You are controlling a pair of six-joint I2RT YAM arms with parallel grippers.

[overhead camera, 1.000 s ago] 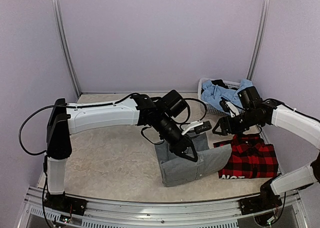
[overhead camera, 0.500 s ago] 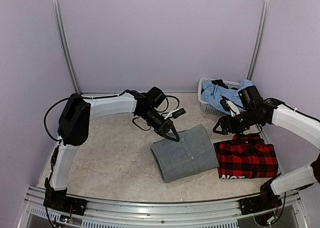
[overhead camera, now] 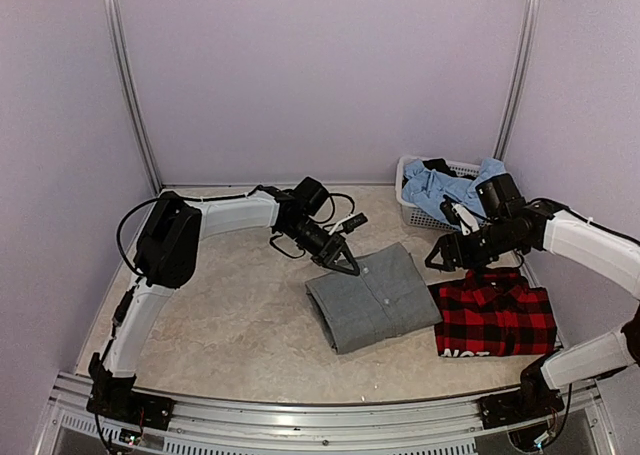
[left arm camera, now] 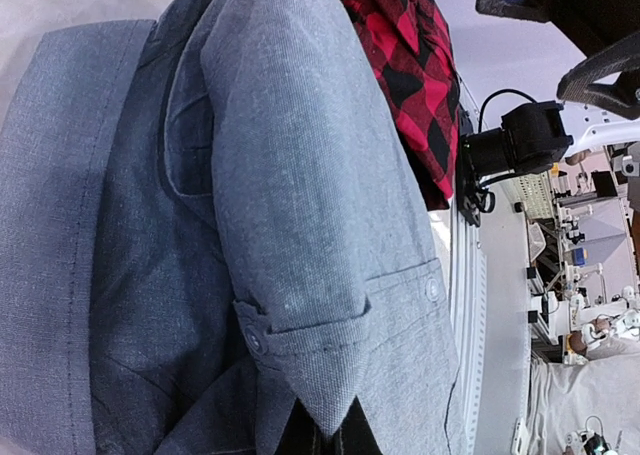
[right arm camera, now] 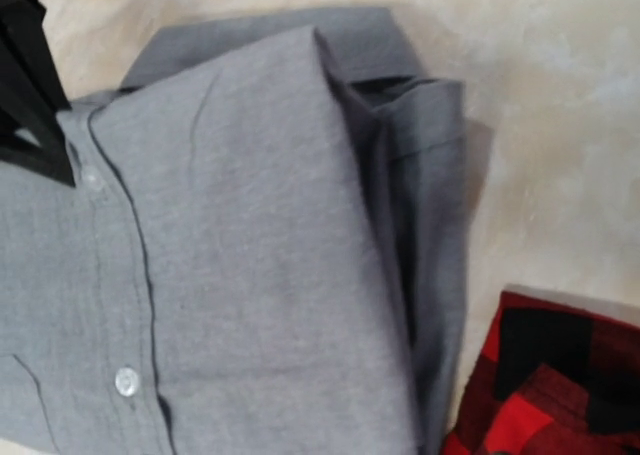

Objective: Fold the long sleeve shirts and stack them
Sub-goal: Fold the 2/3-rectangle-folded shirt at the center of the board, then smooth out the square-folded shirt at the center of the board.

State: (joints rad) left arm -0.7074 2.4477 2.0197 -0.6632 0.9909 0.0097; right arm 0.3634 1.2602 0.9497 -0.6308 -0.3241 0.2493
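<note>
The grey long sleeve shirt (overhead camera: pixel 378 297) lies folded flat in the middle of the table, button placket up (right arm camera: pixel 250 255). My left gripper (overhead camera: pixel 348 267) rests low at the middle of its far edge. In the left wrist view the jaws (left arm camera: pixel 335 437) are shut on the shirt's folded edge at the button placket. The red-and-black plaid shirt (overhead camera: pixel 497 315) lies folded right beside the grey one, with white lettering at its near edge. My right gripper (overhead camera: pixel 438 258) hovers open and empty above the gap between the two shirts. Its fingers do not show in its own wrist view.
A white basket (overhead camera: pixel 408 163) holding blue garments (overhead camera: pixel 440 187) stands at the back right, close behind the right arm. The table's metal front rail (overhead camera: pixel 300 415) runs along the near edge. The left arm stretches across the table's back left.
The left arm laid the lifted half of the grey shirt down and drew back toward the far left. The shirt now lies flat. The right arm has not moved.
</note>
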